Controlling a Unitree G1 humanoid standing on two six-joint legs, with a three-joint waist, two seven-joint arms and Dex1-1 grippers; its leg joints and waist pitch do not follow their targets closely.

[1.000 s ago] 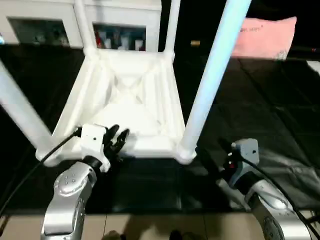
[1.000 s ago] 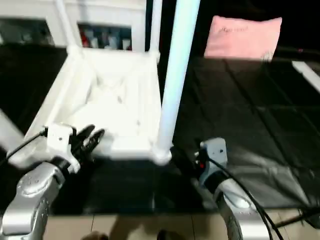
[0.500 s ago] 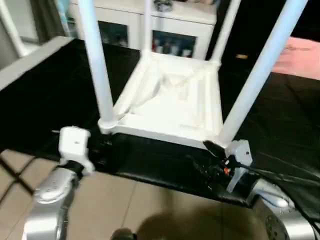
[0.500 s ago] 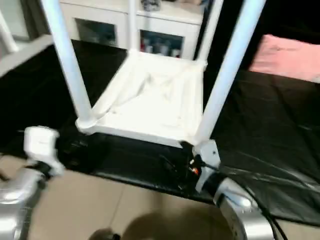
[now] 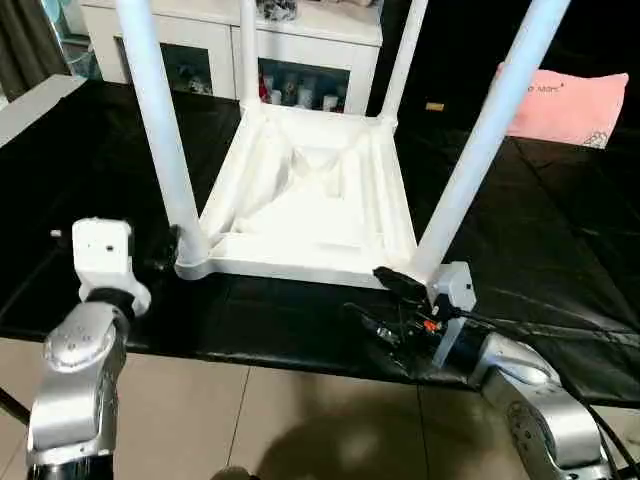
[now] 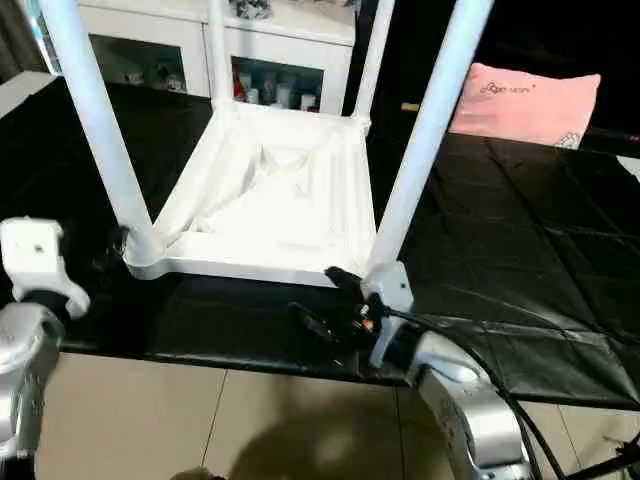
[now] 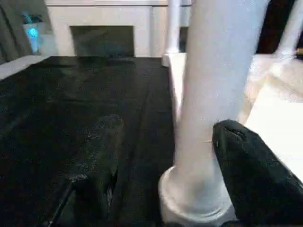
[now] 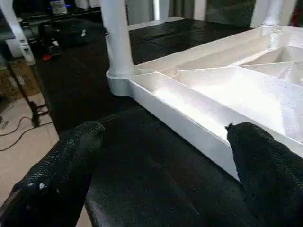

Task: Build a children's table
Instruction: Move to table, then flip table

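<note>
Counter (image 5: 300, 330): black-covered surface carrying the work. Its near edge runs just in front of both arms.

Children's table (image 5: 310, 195): lies inverted on the counter near the near edge, ribbed underside up. All four legs stand in the corner sockets.

Near-left leg (image 5: 160, 130): seated upright in its socket at the tabletop's near-left corner.

Near-right leg (image 5: 480, 140): seated upright in the near-right socket.

Far legs (image 5: 247, 50): two legs rise from the far corners, toward the white cabinet (image 5: 330, 60) behind the counter's far edge.

Pink pillow (image 5: 570, 105): rests at the counter's far-right area, well apart from the work.

Left gripper (image 7: 165, 165): sits at the near-left socket. One second ago it rested on the tabletop's near edge with the jaws nearly together; they have since spread. The jaws now stand open astride the base of the near-left leg, one finger (image 7: 251, 175) touching or just beside the tube. No grip is evident.

Right gripper (image 5: 385, 300): has come forward from clear of the table to the near-right corner. The jaws stand wide open, level with the tabletop's near edge, holding nothing.

Status: the left release suggests the near-left leg is judged seated. Assembly appears essentially complete.

Remaining work: probably checking socket seating, then turning the table upright. With both grippers low at the near corners, contact may slide the tabletop.
</note>
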